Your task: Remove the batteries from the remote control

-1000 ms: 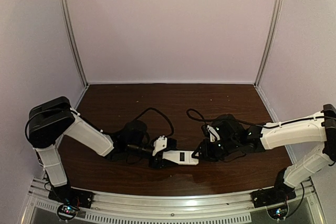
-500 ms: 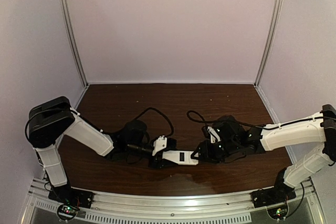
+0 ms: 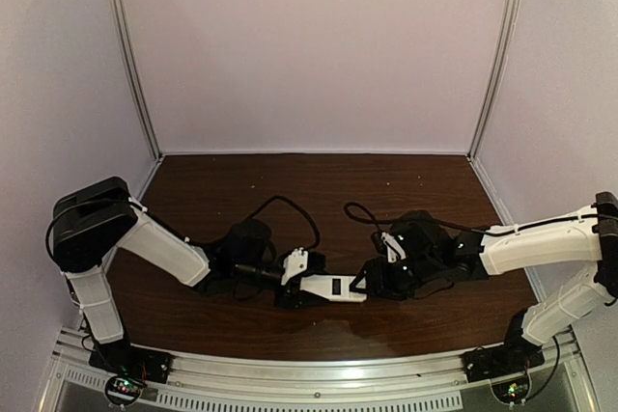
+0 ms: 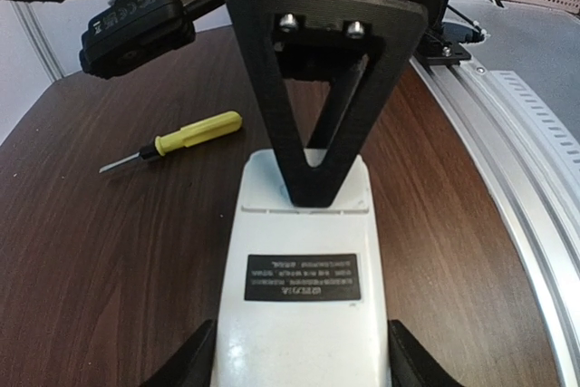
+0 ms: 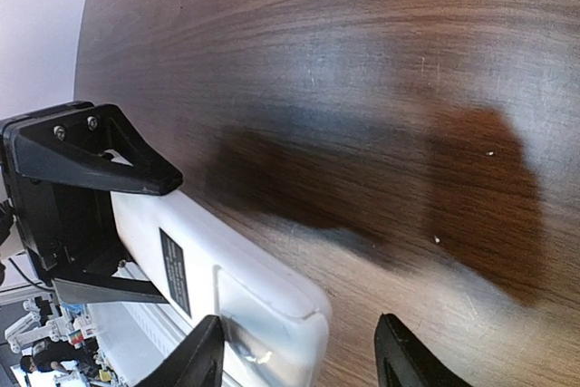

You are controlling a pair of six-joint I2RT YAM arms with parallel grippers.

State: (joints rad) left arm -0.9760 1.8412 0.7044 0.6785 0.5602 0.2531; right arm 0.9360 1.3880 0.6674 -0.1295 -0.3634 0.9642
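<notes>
1. Your left gripper (image 4: 304,364) grasps the remote (image 4: 304,251). Its two fingers (image 4: 201,360) press against the long sides of the white bar at the near end.
2. The remote is held up above the brown table (image 4: 109,260), near the front edge and between the two arms. Its plain white back faces up, with a dark label (image 4: 302,278) across the middle.
3. Seen from above, the remote runs left to right, one end in your left gripper and the other end at your right gripper (image 5: 299,355).
4. Your right gripper is released. Its fingers (image 5: 201,355) stand well apart, and the rounded end of the remote sits in the gap.
5. In the right wrist view, the remote lies just beside one finger, and bare wood shows between the remote and the other finger.
6. In the left wrist view, one black triangular finger of your right gripper points down at the far end of the remote. Its tip sits over the white back. You cannot tell whether it touches.
7. A yellow-handled screwdriver (image 4: 181,138) lies on the table beyond the remote's far end, off to one side and apart from it, close to the right arm's black wrist body.
</notes>
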